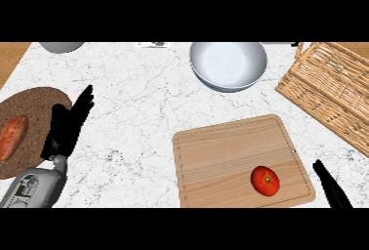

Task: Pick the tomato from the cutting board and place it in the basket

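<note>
Tomato (pixel 265 180): red, round, green-stemmed; lying on cutting board (pixel 231 156).

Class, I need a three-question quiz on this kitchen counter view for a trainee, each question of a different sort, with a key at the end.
1. True or false: the tomato lies on the cutting board.
2. Which thing stands nearest the wicker basket? A) the white bowl B) the brown round mat C) the sweet potato
3. Fill in: the robot's right hand shows at the view's lower right, just to the ______ of the cutting board.

Key
1. True; it sits near the board's lower right corner.
2. A.
3. Right. The left hand rests open beside the mat.
</note>
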You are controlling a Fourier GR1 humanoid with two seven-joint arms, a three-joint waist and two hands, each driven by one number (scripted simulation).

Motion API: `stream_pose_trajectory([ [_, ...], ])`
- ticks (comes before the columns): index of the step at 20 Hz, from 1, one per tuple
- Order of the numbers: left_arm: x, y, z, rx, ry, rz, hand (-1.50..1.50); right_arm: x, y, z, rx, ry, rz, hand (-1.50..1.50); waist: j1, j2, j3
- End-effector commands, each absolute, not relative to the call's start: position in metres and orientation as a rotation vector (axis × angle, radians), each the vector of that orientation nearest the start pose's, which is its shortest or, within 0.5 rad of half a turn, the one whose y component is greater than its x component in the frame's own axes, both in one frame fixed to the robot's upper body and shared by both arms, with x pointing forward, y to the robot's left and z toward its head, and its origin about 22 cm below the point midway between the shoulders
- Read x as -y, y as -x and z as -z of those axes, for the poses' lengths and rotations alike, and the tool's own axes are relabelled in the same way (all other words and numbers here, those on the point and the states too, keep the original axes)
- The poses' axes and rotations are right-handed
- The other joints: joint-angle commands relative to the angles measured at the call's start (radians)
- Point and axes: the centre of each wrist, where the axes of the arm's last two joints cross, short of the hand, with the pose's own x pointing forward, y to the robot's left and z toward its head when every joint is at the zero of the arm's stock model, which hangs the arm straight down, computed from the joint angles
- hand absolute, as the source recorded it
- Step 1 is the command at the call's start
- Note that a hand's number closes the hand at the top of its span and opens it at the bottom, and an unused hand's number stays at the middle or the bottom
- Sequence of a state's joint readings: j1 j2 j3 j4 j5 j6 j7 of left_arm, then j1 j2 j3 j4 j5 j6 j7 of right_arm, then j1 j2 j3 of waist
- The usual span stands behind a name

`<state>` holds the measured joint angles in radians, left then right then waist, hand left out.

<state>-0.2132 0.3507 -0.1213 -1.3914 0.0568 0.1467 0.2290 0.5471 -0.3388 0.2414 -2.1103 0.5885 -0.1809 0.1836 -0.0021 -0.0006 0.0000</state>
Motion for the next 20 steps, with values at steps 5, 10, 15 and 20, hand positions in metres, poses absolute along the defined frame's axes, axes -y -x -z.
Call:
stream_pose_trajectory([
  [5,-0.28,-0.29,-0.02,1.356,-0.257,0.201,0.0,0.257,-0.112,-0.034,1.405,0.696,-0.565,-1.5,-0.004,0.0,0.0],
  [10,-0.277,-0.285,-0.02,1.363,-0.275,0.215,0.0,0.231,-0.152,-0.009,1.411,0.688,-0.555,-1.5,0.001,0.001,0.0],
  [15,-0.283,-0.287,-0.022,1.358,-0.271,0.204,0.0,0.229,-0.145,-0.017,1.407,0.677,-0.569,-1.5,0.0,0.0,0.0],
  [20,-0.284,-0.289,-0.024,1.367,-0.279,0.217,0.0,0.242,-0.142,-0.01,1.369,0.662,-0.556,-1.5,-0.002,0.0,0.0],
])
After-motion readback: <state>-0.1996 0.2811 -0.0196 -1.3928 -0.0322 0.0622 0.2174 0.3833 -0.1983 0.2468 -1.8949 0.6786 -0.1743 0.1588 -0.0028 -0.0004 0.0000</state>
